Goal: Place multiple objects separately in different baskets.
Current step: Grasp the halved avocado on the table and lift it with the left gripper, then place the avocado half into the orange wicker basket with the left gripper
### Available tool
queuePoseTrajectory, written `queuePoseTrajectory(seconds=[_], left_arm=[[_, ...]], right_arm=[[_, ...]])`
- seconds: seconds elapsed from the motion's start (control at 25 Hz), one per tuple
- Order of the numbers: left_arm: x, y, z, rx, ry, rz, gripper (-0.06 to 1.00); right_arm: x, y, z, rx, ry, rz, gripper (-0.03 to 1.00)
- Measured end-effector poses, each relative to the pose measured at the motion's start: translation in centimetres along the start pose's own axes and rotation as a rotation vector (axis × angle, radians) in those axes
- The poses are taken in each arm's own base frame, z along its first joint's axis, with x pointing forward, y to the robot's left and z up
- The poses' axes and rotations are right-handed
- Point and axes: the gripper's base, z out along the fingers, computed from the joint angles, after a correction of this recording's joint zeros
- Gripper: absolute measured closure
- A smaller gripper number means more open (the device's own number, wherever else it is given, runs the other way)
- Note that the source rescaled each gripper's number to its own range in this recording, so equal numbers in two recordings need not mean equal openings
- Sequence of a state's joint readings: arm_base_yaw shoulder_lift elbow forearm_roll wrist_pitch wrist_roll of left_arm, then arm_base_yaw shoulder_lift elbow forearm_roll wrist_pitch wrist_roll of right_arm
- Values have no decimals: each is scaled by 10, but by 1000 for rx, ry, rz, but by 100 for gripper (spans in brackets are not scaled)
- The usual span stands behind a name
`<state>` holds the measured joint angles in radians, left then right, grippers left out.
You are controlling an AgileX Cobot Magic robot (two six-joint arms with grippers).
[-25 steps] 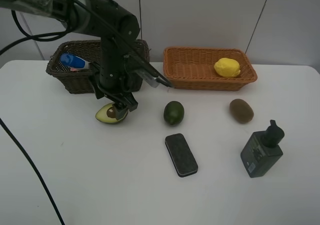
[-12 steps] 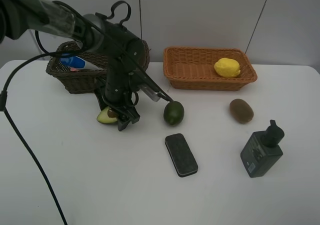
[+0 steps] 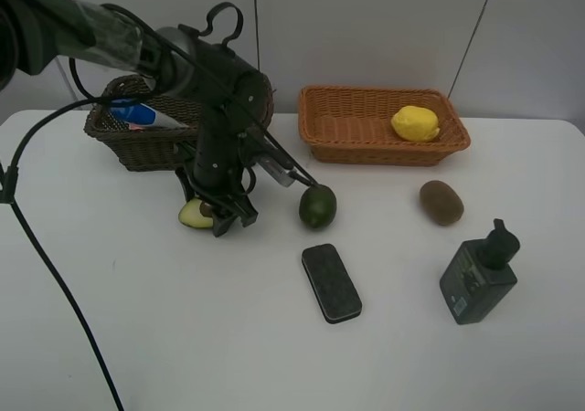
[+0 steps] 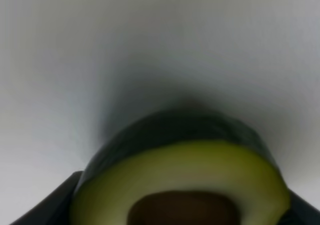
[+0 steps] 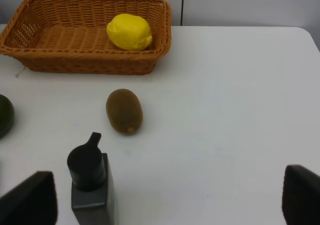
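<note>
The halved avocado (image 3: 192, 215) lies cut side up in front of the dark brown basket (image 3: 119, 142). My left gripper (image 3: 212, 217) is down over it, and in the left wrist view the avocado (image 4: 180, 160) fills the gap, with a dark finger pressed against each side. The lemon (image 3: 415, 123) rests in the orange-tan basket (image 3: 366, 151). On the table lie the lime (image 3: 317, 205), kiwi (image 3: 441, 202), black eraser (image 3: 331, 282) and dark-green pump bottle (image 3: 478, 277). My right gripper (image 5: 165, 200) is open above the table, near the pump bottle (image 5: 90, 185) and kiwi (image 5: 124, 111).
A white blue-capped bottle (image 3: 135, 112) lies in the dark basket. The left arm's black cable hangs down the left side of the table. The lime sits just right of the left gripper. Bare white tabletop stretches along the front.
The left gripper came down from above the avocado to around it, and its fingers closed in against the fruit. The avocado is now partly hidden. Nothing else moved.
</note>
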<state>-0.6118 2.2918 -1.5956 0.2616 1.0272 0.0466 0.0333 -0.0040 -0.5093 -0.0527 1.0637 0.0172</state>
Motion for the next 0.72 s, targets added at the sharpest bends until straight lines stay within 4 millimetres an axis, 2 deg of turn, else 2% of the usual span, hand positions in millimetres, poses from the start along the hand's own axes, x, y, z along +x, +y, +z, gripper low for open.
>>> queuePoseTrajectory(seconds=[0.12,0.28,0.48,0.6,0.72], left_arm=[[-4,2,-19,29,-10,-33,27],[-15,10,-82,117,-156,-96,27],[-40,15,-157,255,-537,-155,27],[-57,17,-180,314,-780,-210,27],[-77,18,-178,349,-938,-270,27]], right_arm=[[0,0,0,0,0,0,-1],[0,0,0,0,0,0,-1],[0,0,0,0,0,0,-1],[0,0,0,0,0,0,-1],[0,0,0,0,0,0,-1]])
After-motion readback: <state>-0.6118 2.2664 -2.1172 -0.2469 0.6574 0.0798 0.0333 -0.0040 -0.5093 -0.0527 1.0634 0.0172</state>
